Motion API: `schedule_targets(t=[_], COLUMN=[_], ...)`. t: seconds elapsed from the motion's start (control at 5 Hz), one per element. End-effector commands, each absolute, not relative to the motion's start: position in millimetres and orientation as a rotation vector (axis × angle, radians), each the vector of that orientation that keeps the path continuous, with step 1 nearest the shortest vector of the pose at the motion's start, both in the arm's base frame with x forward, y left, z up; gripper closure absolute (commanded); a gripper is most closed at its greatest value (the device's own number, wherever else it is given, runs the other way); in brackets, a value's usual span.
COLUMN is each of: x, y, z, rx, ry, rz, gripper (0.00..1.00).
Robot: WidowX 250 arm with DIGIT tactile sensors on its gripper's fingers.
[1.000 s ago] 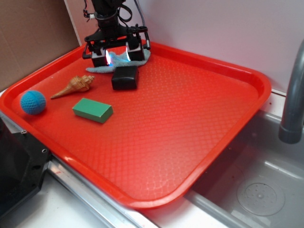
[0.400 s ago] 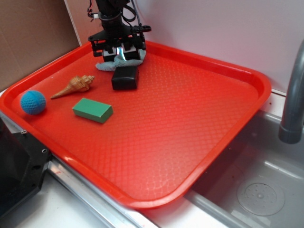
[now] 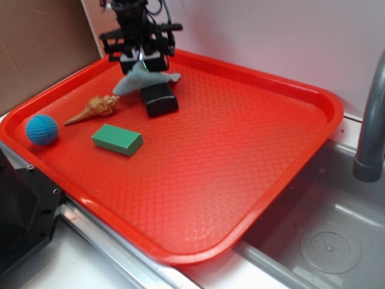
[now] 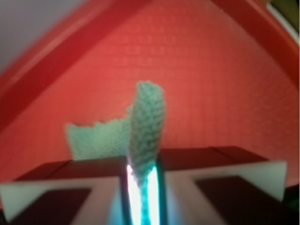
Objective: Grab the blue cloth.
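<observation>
The blue cloth (image 3: 139, 78) hangs pale and fuzzy from my gripper (image 3: 142, 62) at the tray's far left corner. It is lifted off the red tray (image 3: 240, 162), its lower edge drooping beside the black block (image 3: 160, 99). In the wrist view the cloth (image 4: 145, 126) is pinched between the two jaws, which stand nearly closed on it, and my gripper (image 4: 142, 176) is shut on the fabric. A flap of cloth spreads to the left in front of the jaws.
A black block lies just under and in front of the cloth. A tan spiral shell (image 3: 96, 108), a green block (image 3: 117, 139) and a darker blue crocheted ball (image 3: 41, 129) lie along the tray's left side. A sink basin (image 3: 331, 241) and grey faucet (image 3: 370, 120) are at right.
The gripper closed on the cloth and rose toward the back left. The cloth left the tray floor and now dangles. The black block shifted slightly.
</observation>
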State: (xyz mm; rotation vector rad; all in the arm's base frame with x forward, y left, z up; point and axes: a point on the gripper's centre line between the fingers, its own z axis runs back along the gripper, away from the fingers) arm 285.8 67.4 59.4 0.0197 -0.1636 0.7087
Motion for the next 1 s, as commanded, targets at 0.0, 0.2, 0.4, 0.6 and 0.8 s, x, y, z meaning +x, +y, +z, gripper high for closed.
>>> schedule_targets(t=[0.0, 0.2, 0.4, 0.6, 0.8], x=[255.7, 228.3, 200.6, 185.8, 194.0], y=[29.6, -2.0, -15.3, -19.8, -9.1], z=[150.9, 174.4, 187.5, 186.9, 182.0], rx=[-0.062, -0.049, -0.084, -0.091, -0.096], ry=[-0.119, -0.110, -0.088, -0.081, -0.024], rz=[0.384, 0.288, 0.217, 0.198, 0.261], gripper=[1.00, 1.00, 1.00, 1.00, 1.00])
